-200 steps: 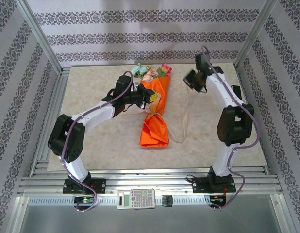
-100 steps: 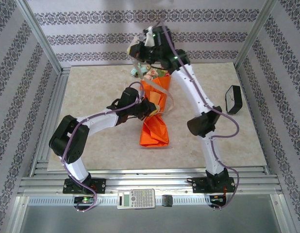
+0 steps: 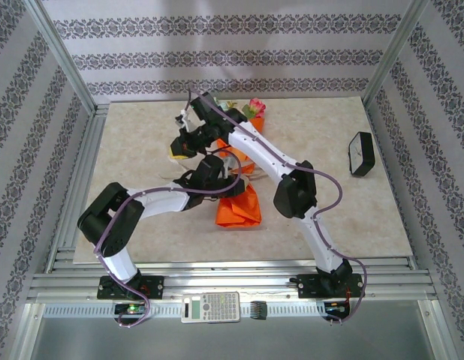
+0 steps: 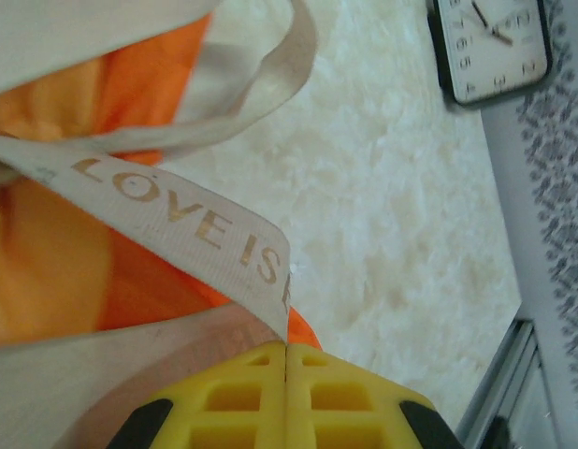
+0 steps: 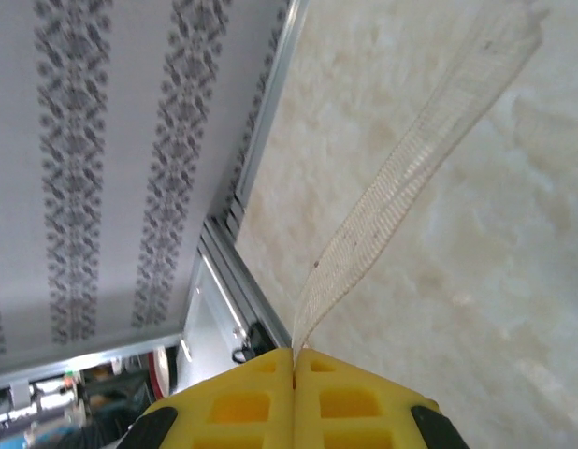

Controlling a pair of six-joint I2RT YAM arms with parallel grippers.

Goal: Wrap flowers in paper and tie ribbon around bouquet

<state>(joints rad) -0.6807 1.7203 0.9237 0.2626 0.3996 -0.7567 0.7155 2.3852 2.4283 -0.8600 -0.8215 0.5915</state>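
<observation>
left gripper (image 4: 286, 348): clamped on ribbon (image 4: 177, 213); paper (image 4: 46, 271) just ahead | right gripper (image 5: 294, 354): clamped on ribbon; table (image 5: 476, 309) ahead

Black clock (image 3: 360, 154) on pale marbled table (image 3: 142, 142) (right side), calculator (image 3: 210, 307) on near rail (image 3: 329, 309) — patterned walls (image 3: 217, 45)

**Setting:** robot test cell of a laboratory kind, dressed to look like a domestic room.

**Evidence:**
- Bench (image 3: 142, 217) had a pale marble-look top.
- Bare aluminium frame posts (image 3: 63, 64) boxed the bench in.
- Wall panels (image 3: 217, 56) on three sides carried striped floral wallpaper.
- Slotted metal rail (image 3: 232, 285) ran along the near edge.
- Two white-and-black robot arms were bolted to the rail, left base (image 3: 127, 287) and right base (image 3: 329, 283), with cables exposed.

**Loose items:**
- Desk calculator (image 3: 210, 307) lay in front of the rail.
- Small black-framed clock (image 3: 360, 154) sat on the bench at the right.
</observation>
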